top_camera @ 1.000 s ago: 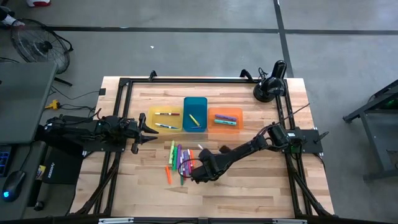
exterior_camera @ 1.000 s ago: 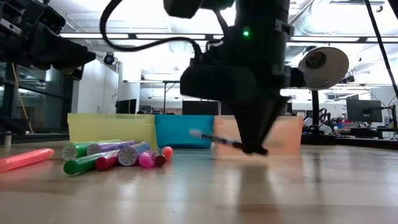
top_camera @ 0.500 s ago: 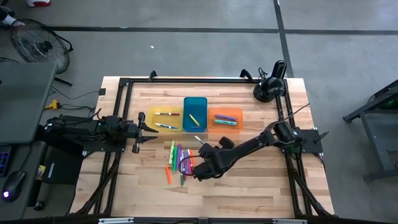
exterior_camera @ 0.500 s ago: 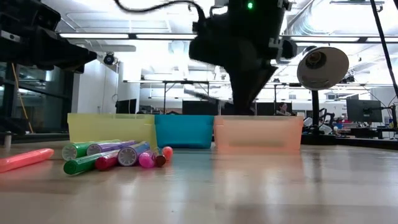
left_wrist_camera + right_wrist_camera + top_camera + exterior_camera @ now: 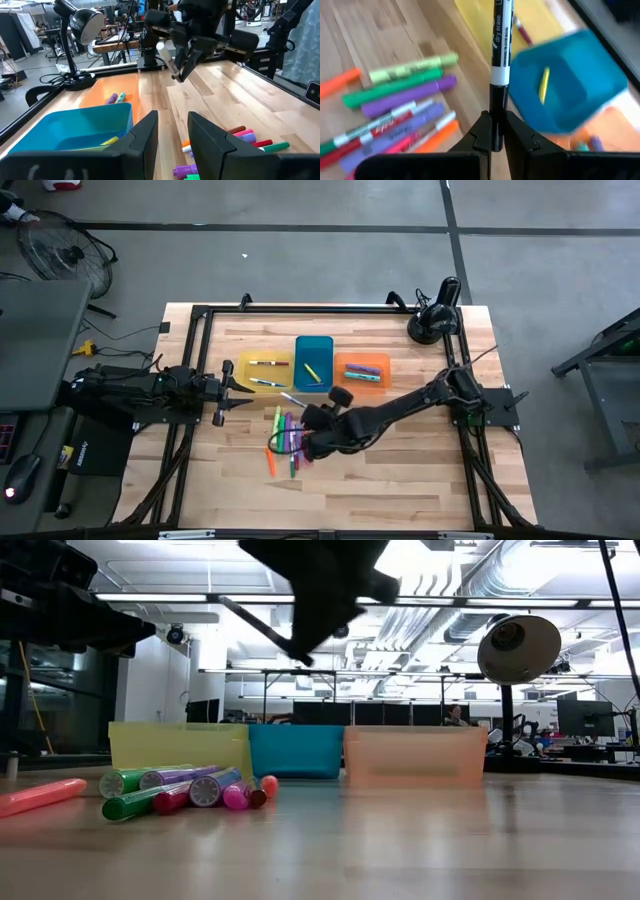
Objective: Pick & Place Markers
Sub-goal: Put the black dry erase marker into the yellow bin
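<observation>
Table [image 5: 400, 470]: pale wood planks, visible grain, smooth satin finish. Rectangular yellow plastic tray [image 5: 178, 745], blue plastic tray [image 5: 296, 748], orange plastic tray [image 5: 415, 754]: translucent, smooth, faintly glossy. Heap of coloured plastic markers [image 5: 400, 95]: smooth barrels, printed labels. Held dry-erase marker [image 5: 501, 35]: glossy white-and-black plastic. Right gripper [image 5: 494, 131]: matt black fingers. Black desk lamp [image 5: 519, 648]: smooth, semi-gloss shade. Floor [image 5: 300, 260]: dull grey concrete.

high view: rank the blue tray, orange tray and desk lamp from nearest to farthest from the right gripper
The right gripper, shut on a dry erase marker, hangs above the table just in front of the trays.
1. Blue tray, directly behind the gripper.
2. Orange tray, behind and off to the right side.
3. Desk lamp, at the far right back corner of the table.
</observation>
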{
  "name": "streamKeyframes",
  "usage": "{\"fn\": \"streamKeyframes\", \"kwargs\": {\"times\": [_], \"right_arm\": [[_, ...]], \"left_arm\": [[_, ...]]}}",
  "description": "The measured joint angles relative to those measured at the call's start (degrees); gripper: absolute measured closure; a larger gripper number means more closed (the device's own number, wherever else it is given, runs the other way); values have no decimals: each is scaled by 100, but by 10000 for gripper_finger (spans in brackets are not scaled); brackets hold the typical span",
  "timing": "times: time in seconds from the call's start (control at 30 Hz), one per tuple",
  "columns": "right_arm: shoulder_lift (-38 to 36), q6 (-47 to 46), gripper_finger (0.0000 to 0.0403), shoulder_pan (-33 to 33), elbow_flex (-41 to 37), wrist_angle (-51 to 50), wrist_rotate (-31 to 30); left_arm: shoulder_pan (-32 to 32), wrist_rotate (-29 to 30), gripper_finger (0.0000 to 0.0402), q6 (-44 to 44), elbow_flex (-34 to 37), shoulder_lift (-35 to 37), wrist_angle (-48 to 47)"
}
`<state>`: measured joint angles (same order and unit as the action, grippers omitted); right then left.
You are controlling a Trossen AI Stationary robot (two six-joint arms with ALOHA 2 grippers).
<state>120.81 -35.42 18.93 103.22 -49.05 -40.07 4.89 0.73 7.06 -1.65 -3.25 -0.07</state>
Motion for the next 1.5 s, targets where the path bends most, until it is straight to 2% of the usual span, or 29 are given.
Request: {"fn": "streamKeyframes", "kwargs": {"times": [0.37, 0.6, 0.87, 1.1, 1.5], "right_arm": [[-2, 2017, 383, -345, 0, 1524, -172], [-2, 2899, 383, -501, 0, 2358, -109], [-4, 3435, 383, -646, 0, 3115, 243], [-4, 3837, 383, -783, 0, 3892, 723], [-4, 3893, 383, -1111, 0, 4389, 1484]], "left_arm": [[0, 127, 298, 8, -7, 0, 24], [-1, 721, 298, -319, -11, -3, 215], [-1, 737, 298, -536, -15, 0, 1351], [-1, 631, 298, -565, -16, -2, 1672], [-1, 370, 298, -593, -17, -2, 2231]]}}
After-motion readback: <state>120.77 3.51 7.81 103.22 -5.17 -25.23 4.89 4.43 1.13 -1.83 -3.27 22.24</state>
